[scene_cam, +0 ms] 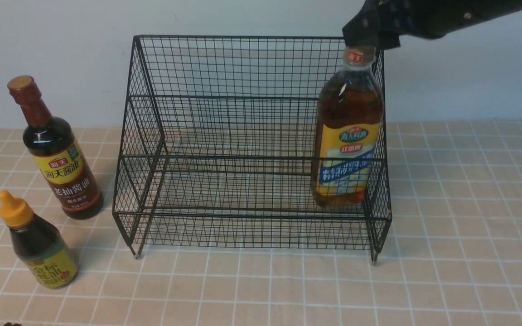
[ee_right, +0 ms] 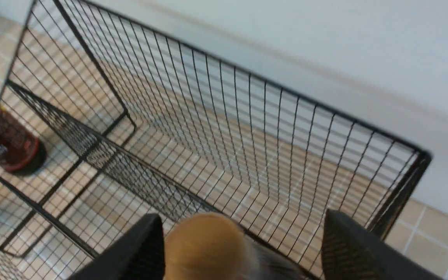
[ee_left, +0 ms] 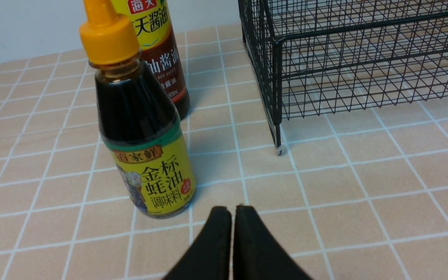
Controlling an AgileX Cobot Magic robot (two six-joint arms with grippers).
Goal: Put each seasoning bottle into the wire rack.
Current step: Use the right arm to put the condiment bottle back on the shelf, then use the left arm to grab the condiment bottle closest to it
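Observation:
The black wire rack (scene_cam: 224, 97) stands mid-table. The amber bottle (scene_cam: 348, 136) with its tan cap (ee_right: 202, 245) stands upright on the lower tier at the rack's right end. My right gripper (ee_right: 241, 216) is open just above and around that cap; one finger (ee_right: 142, 249) is close beside the cap, the other stands well apart. The tall soy bottle (scene_cam: 57, 154) and the small yellow-capped bottle (scene_cam: 39, 244) stand on the table left of the rack. My left gripper (ee_left: 232, 210) is shut and empty, low, just in front of the small bottle (ee_left: 142, 136).
The table is covered in beige tiles (scene_cam: 469, 203). A white wall (scene_cam: 61, 45) runs close behind the rack. The rack's left front foot (ee_left: 279, 149) stands to the side of the small bottle. The tall soy bottle's base (ee_right: 10, 144) shows through the mesh.

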